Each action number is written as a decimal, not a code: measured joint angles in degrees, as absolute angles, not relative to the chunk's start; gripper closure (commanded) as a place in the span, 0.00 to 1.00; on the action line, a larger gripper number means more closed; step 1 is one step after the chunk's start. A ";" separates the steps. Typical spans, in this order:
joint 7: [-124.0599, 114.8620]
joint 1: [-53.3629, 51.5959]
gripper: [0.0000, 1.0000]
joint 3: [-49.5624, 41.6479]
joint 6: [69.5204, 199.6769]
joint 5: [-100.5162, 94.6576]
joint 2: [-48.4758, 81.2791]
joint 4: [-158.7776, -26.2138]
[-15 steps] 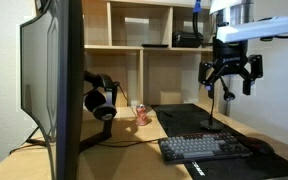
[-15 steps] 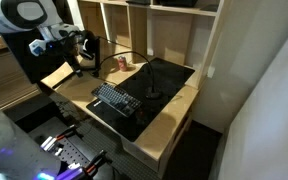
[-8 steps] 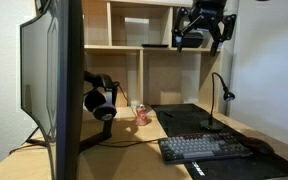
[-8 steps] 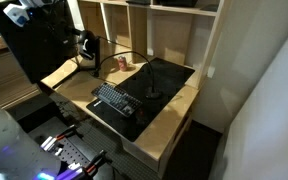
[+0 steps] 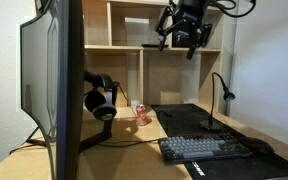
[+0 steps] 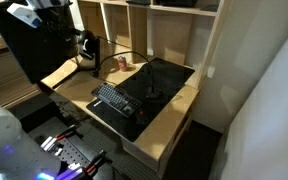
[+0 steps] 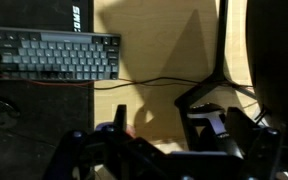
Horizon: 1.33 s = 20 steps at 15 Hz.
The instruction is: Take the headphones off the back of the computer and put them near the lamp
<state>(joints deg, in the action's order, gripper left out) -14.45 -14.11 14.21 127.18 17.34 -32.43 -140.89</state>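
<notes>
At the left of an exterior view, the large thin black flat-screen monitor point(image 5: 56, 85) stands edge-on on the pale wooden surface point(image 5: 134, 152). The black over-ear headphones with round padded cups point(image 5: 98, 98) hang just behind the monitor, against its back and above the angled stand arm, clear of the surface. Their long axis runs roughly upright: the curved headband arches at the top and the cups hang below it, one cup turned broadly toward the camera. In the other exterior view, the headphones point(image 6: 87, 45) sit beside the monitor's dark back.

Further right and much higher, level with the upper wooden shelf, is the black end effector point(image 5: 182, 36). Its fingers are spread and it holds nothing. The headphones lie well below it and to its left, well apart from it.

Right again, the slim black gooseneck lamp point(image 5: 226, 95) rises from the dark desk mat, behind the black-and-grey keyboard point(image 5: 204, 148).
</notes>
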 measured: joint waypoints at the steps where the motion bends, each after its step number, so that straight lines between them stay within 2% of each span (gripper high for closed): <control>1: -11.70 -14.63 0.00 13.63 128.16 17.87 -29.50 -138.34; 5: -5.18 -16.03 0.00 12.06 126.51 18.38 -17.97 -126.58; 13: -0.67 -16.96 0.00 14.32 126.64 16.63 -10.89 -122.91; 20: -1.93 -18.61 0.00 17.59 132.96 0.73 9.05 -106.01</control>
